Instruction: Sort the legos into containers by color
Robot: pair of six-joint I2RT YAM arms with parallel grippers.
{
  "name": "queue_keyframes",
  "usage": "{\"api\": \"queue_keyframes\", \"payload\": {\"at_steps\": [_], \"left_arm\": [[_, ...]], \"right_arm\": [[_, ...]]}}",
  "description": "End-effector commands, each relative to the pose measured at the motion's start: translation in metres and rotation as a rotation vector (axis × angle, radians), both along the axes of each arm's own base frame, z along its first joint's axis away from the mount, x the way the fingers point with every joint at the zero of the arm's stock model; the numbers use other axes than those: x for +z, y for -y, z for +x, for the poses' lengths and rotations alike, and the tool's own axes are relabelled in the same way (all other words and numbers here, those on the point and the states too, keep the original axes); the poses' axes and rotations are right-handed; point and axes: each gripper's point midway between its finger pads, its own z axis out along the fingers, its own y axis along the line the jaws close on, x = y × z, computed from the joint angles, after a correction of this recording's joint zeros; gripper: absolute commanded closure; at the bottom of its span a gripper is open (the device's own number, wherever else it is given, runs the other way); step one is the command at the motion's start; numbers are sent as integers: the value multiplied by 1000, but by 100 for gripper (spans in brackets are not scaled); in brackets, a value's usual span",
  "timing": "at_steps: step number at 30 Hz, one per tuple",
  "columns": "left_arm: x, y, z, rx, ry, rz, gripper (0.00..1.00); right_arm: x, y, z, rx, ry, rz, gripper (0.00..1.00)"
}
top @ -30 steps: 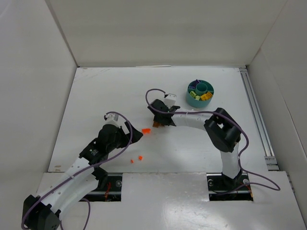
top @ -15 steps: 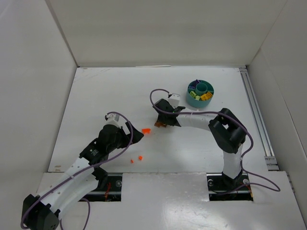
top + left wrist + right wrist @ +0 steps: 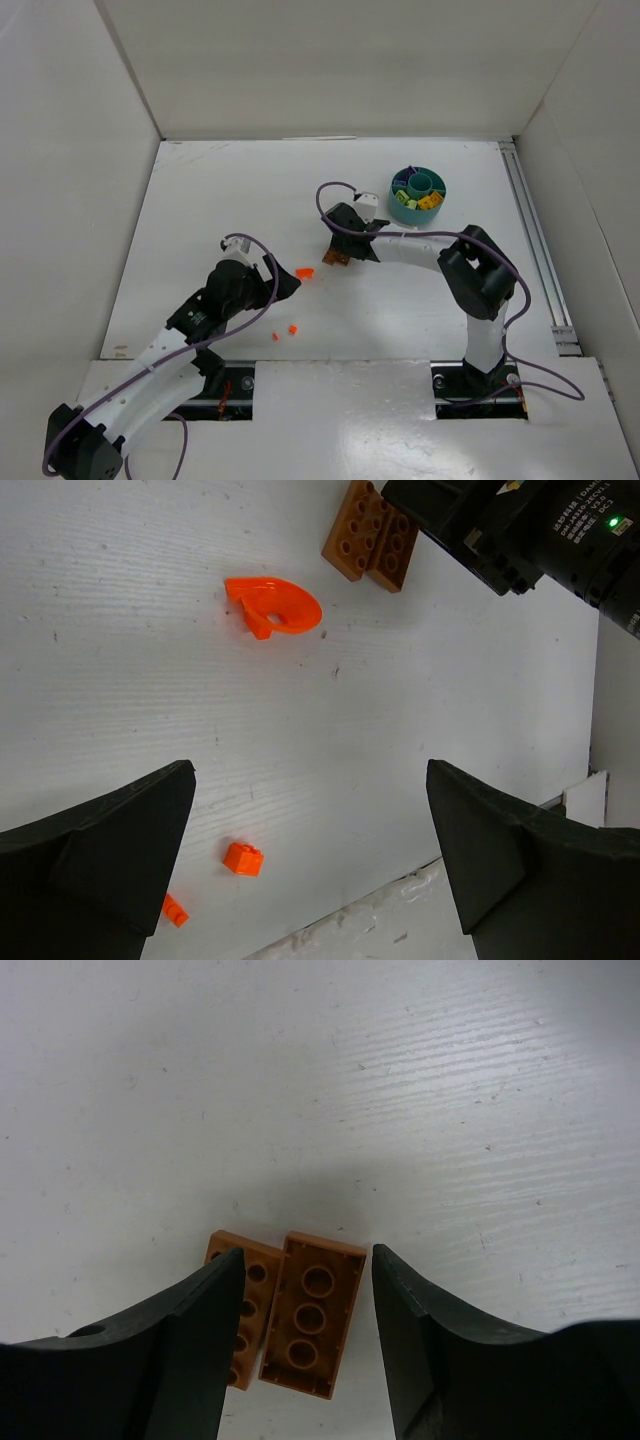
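Note:
Two brown legos (image 3: 310, 1315) lie side by side, underside up, on the white table. My right gripper (image 3: 308, 1255) is open right over them, with one finger covering part of the left brick. They show in the top view (image 3: 337, 262) under the right gripper (image 3: 340, 252). A curved orange piece (image 3: 272, 605) lies just ahead of my open, empty left gripper (image 3: 310, 770), also in the top view (image 3: 305, 272). Two small orange legos (image 3: 243, 858) lie near the table's front edge (image 3: 292, 328). The teal dish (image 3: 403, 212) holds yellow, green and purple legos.
White walls enclose the table on the left, back and right. A metal rail (image 3: 533, 240) runs along the right edge. The right arm's wrist (image 3: 540, 530) sits close to the right of the brown legos in the left wrist view.
My right gripper has shifted a little to the right, and the brown legos now sit slightly further right. The left arm has barely moved.

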Motion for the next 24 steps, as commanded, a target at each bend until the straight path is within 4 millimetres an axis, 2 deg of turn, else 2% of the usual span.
{"api": "queue_keyframes", "payload": {"at_steps": [1, 6, 7, 14, 18, 24], "left_arm": [[3, 5, 2, -22, 30, -9, 0], [-1, 5, -1, -31, 19, -9, 0], [-1, 5, -1, -31, 19, -9, 0], [-1, 5, -1, -31, 19, -9, 0], [-1, 5, -1, -31, 19, -9, 0], [-1, 5, -1, -31, 19, -9, 0]], "right_arm": [[8, -1, 3, -62, 13, 60, 41], [7, -4, 7, -80, 30, 79, 41], [1, -2, 5, -80, 11, 59, 41], [1, -1, 9, -128, 15, 100, 42], [-9, 9, 4, -169, -11, 99, 42], [-20, 9, 3, -171, -45, 60, 44]]}}
